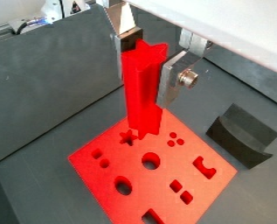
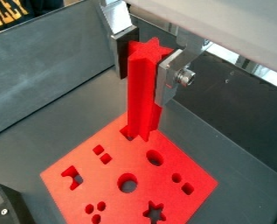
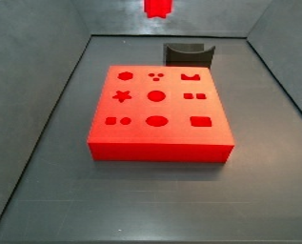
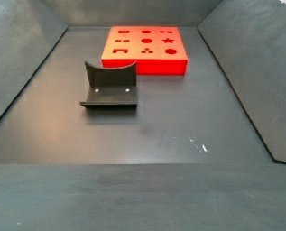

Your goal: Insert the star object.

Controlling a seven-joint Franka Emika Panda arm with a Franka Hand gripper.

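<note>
The star object [image 1: 141, 87] is a long bright red peg with a star-shaped end, held upright. My gripper [image 1: 150, 59] is shut on its upper part, and both wrist views show this [image 2: 145, 59]. The peg hangs above the flat red block [image 1: 152, 175] with shaped holes. The star hole [image 1: 130, 136] lies close beside the peg's lower end. In a side view only the peg's lower tip [image 3: 157, 8] shows at the top edge, high above the block [image 3: 138, 108]. The gripper is out of frame in both side views.
A dark grey curved holder [image 3: 188, 52] stands just behind the block, and it also shows in a side view [image 4: 109, 86]. Grey walls enclose the dark floor on all sides. The block [image 4: 145, 63] sits at one end of the bin.
</note>
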